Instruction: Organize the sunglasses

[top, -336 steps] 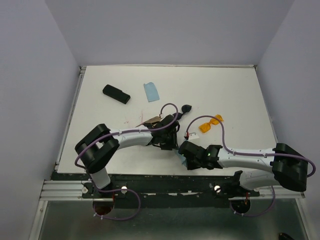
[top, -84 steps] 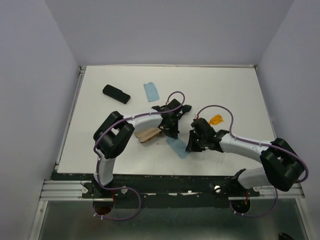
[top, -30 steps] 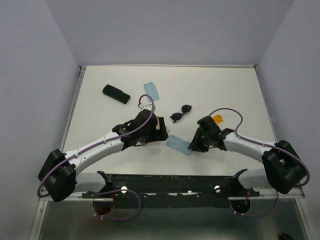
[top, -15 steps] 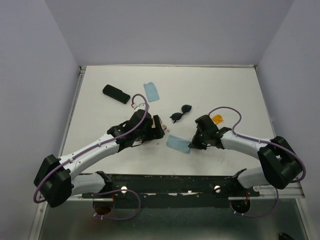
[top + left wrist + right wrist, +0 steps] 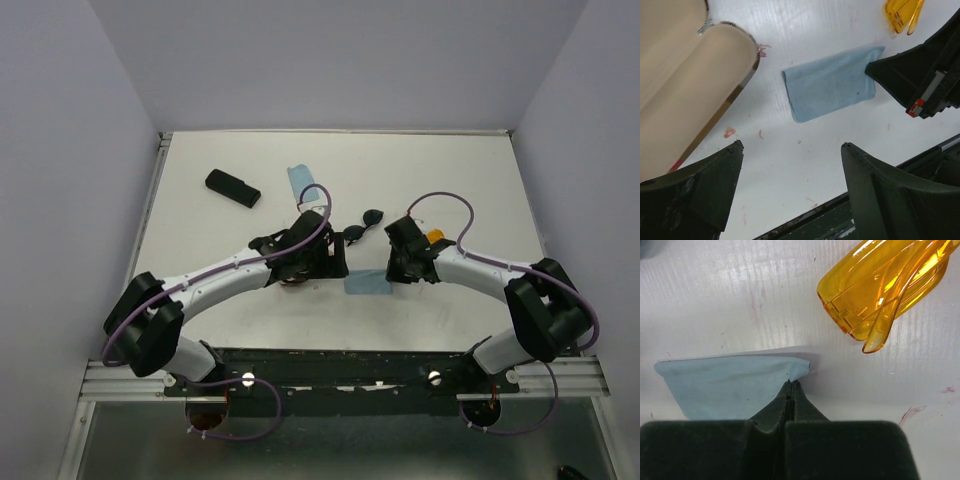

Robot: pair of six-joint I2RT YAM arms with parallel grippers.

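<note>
Orange sunglasses [image 5: 885, 285] lie just beside your right gripper [image 5: 791, 390], clenched on a corner of the blue cloth [image 5: 730, 385], black pair [image 5: 365, 222] nearby; hold it low, clear of both, while your wide-open left gripper [image 5: 790, 170] comes to it

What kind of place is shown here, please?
Probably a robot laboratory test cell: white table boxed in by plain walls, left arm and right arm bolted to a metal rail, staged orange sunglasses and blue cloth.
</note>
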